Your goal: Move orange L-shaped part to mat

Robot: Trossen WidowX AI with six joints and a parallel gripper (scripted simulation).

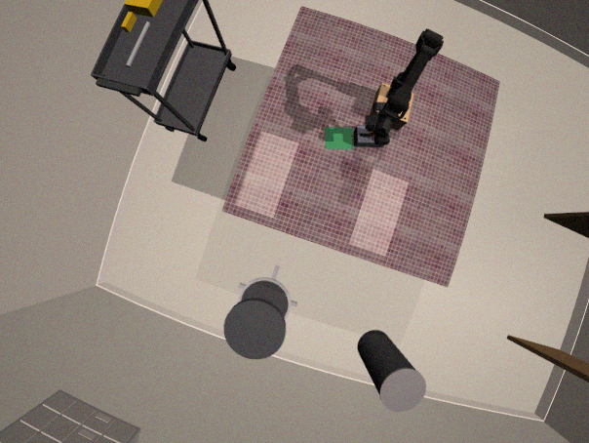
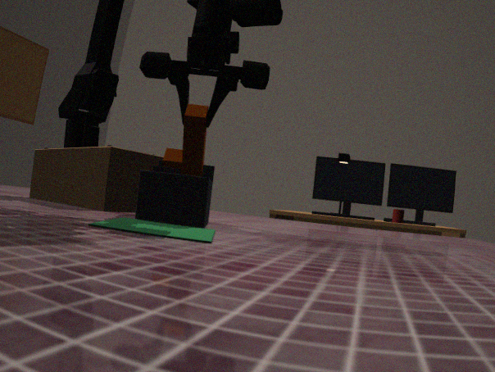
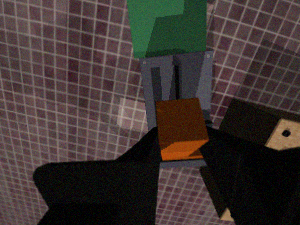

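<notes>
The orange part [image 2: 194, 143] [image 3: 181, 119] stands steeply tilted, one end high above the grey tray [image 1: 361, 143] [image 2: 172, 197] [image 3: 148, 94]. An orange section of it shows lower at the left, just above the tray's rim, in the exterior view. Its lowest portion is hidden by the tray wall, so I cannot tell whether it touches the tray. My gripper [image 2: 196, 122] [image 3: 176, 130] is shut on the raised end, one finger on each side. The green mat [image 1: 332, 144] [image 2: 197, 234] [image 3: 195, 39] lies flat beside the tray, with a shadow across it.
The arm's wooden base box [image 1: 383, 93] [image 2: 70, 176] stands close to the tray. A dark cart [image 1: 129, 73] is at the upper left in the top view. Two monitors [image 2: 348, 180] [image 2: 422, 186] stand on a desk in the background.
</notes>
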